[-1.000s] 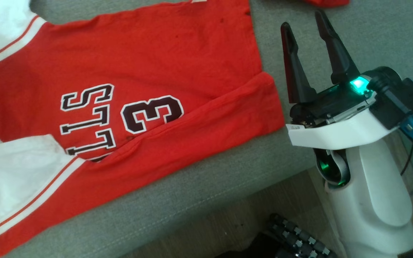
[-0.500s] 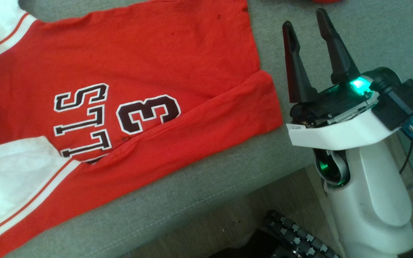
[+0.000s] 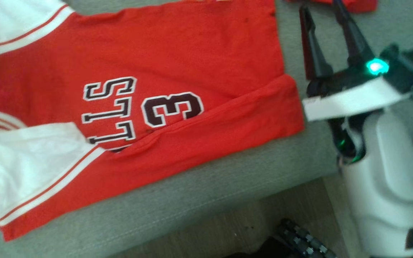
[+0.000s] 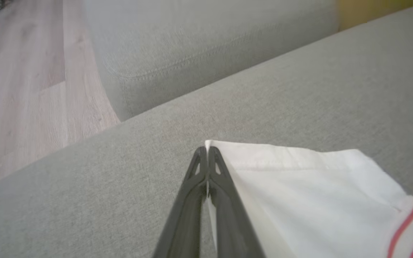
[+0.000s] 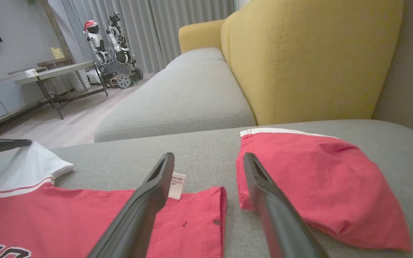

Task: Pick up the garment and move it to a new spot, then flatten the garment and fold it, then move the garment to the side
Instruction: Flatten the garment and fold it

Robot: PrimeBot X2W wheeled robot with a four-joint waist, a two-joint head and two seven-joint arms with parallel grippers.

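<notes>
Two dark fingers of the left gripper [image 4: 207,152] are pressed together, pinching the hem corner of a white sleeve [image 4: 299,186]. The right gripper [image 5: 208,159] has its jaws wide apart with nothing between them, and sits by the bottom hem of the red cotton jersey with white sleeves and dark lettering [image 3: 192,61]. The jersey is spread on the grey fabric sofa seat [image 3: 206,204] near its front edge, with one long side folded over. A smaller red folded cloth [image 5: 317,179] lies just beside that hem, below a yellow upholstered backrest [image 5: 299,53].
</notes>
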